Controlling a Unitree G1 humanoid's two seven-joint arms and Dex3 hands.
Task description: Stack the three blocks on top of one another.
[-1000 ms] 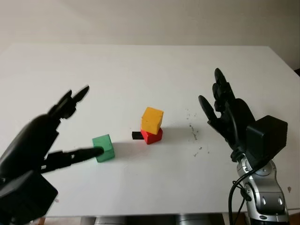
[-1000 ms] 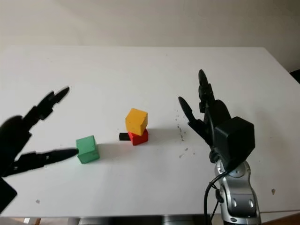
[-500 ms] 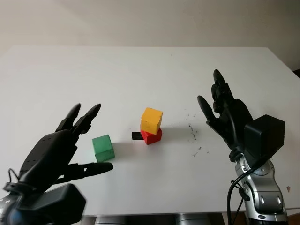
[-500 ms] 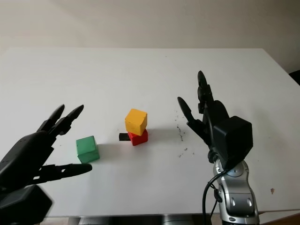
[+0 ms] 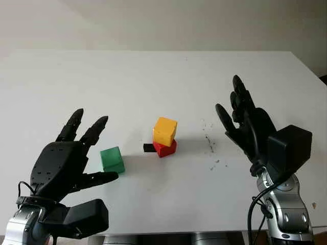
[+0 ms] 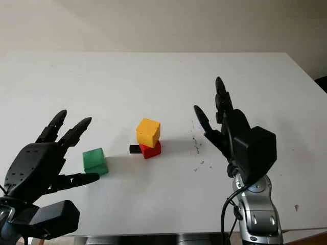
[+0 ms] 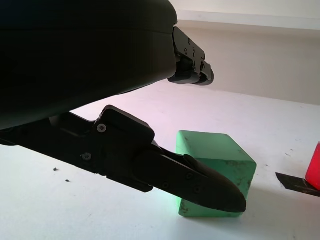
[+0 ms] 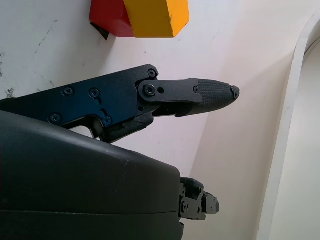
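While the left robot hand (image 5: 69,163) hovers open, the green block (image 5: 112,160) sits just beside its fingertips.

White table (image 5: 153,76) fills most of the scene, plain pale wall (image 5: 168,20) behind at 12 o'clock. Small black strip (image 5: 148,147) lies flat on the top nr centre. Scatter of dark specks (image 5: 210,145) just to its 3 o'clock, a few more trailing twd 5 o'clock.

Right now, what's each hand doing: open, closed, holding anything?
Left hand: open, holding nothing, just beside the green block.
Right hand: open, holding nothing, raised right of the yellow-on-red stack.
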